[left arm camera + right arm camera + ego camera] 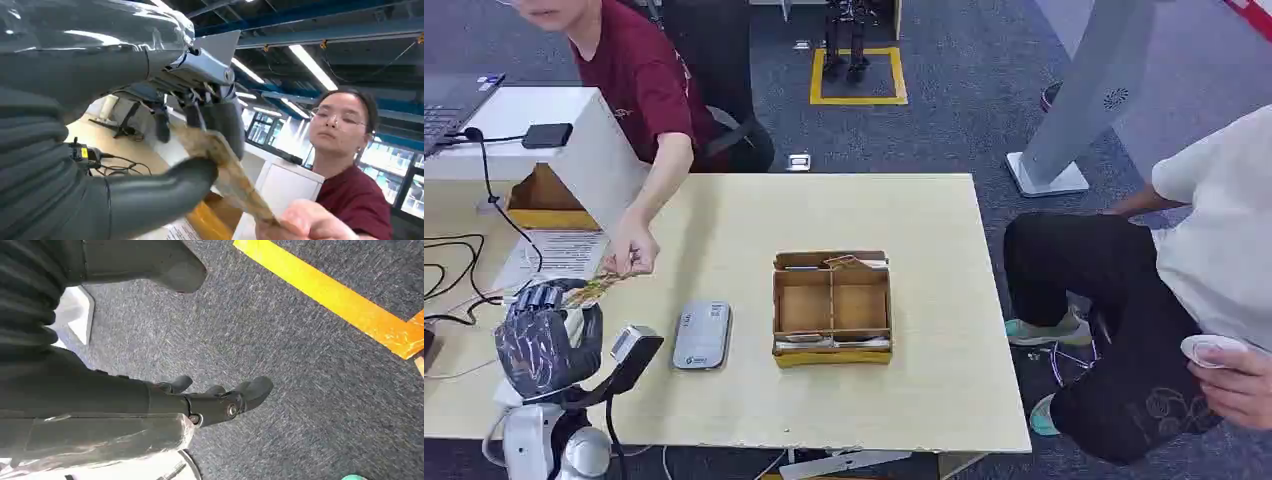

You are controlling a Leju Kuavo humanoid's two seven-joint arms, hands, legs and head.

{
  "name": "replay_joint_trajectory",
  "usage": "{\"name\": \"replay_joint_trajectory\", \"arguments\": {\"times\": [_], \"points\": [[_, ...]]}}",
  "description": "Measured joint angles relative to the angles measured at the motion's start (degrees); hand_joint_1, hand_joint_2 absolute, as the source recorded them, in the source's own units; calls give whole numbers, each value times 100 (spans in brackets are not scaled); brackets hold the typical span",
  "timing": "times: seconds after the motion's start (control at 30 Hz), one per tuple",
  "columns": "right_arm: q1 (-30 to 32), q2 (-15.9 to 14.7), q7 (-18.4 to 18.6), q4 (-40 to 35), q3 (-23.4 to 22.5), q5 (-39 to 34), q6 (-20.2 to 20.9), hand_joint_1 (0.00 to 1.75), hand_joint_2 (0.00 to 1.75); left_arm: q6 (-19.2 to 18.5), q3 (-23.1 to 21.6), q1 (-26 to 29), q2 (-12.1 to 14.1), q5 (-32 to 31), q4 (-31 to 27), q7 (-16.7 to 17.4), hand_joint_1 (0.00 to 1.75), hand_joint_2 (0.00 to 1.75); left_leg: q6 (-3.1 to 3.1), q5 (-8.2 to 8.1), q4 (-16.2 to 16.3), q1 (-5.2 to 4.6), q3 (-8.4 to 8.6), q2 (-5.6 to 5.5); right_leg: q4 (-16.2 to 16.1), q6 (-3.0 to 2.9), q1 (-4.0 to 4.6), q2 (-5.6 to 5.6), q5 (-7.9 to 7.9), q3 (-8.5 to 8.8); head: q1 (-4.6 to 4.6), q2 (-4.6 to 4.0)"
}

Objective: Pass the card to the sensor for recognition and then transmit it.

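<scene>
Left hand [546,345] is raised at the near-left corner of the pale wooden table [924,380], thumb and fingers pinched on one end of the thin tan patterned card [599,288]. The left wrist view confirms it: the thumb presses the card [225,175] against the darker fingers. The person in the dark red shirt [639,85] has a hand [631,250] on the card's far end, so the card is bridged between the two hands above the table's left side.

Right hand [220,400] hangs over grey carpet, fingers loosely apart, holding nothing.

The flat silver-grey rectangular sensor pad [702,335] lies on the table just right of the left hand, with the brown cardboard divided box [832,305] further right. The small grey camera on the left wrist sits between the left hand and the pad.

Risks, as I judge them:
- The card is thin and held near its edge. If the person lets go before the pinch is firm, it could droop or slip out.
- If both pull at once, it could bend or tear.
- The wrist camera and its cable are close to the path to the pad, so a low sweep could knock them.
- A tilted card may not read, so it should be presented flat over the pad.
</scene>
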Motion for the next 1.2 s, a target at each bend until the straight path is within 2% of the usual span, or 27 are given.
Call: {"name": "replay_joint_trajectory", "arguments": {"times": [0.57,0.67,0.77,0.9,1.0,1.2], "points": [[-17,7,-20,0,-118,7,-11,0,175,-105,0,2,0,190,-2,-149,175,175,0,0,0,0,0,0,0,0,0,0,0,0,0,0],[-19,7,-22,0,-127,13,-15,0,175,-142,0,2,0,410,-6,-264,175,175,0,0,0,0,0,0,0,0,0,0,0,0,0,0],[-25,9,-35,0,-153,31,-15,0,175,-401,22,1,-57,840,-81,-411,175,175,0,0,0,0,0,0,0,0,0,0,0,0,0,0],[-30,18,-33,0,-249,35,-30,0,175,-1356,123,-36,-253,1686,-273,-435,175,175,0,0,0,0,-1,-1,0,0,0,-1,0,0,0,0],[-30,24,-33,0,-286,35,-50,0,175,-1495,162,-67,-350,1771,-356,-433,175,175,0,0,0,-1,-1,-1,0,0,0,0,0,0,0,0],[-32,33,-35,0,-321,37,-57,0,175,-1508,181,-85,-435,1784,-431,-433,175,175,0,0,0,0,-1,-1,0,0,0,-1,0,-1,0,0]]}}
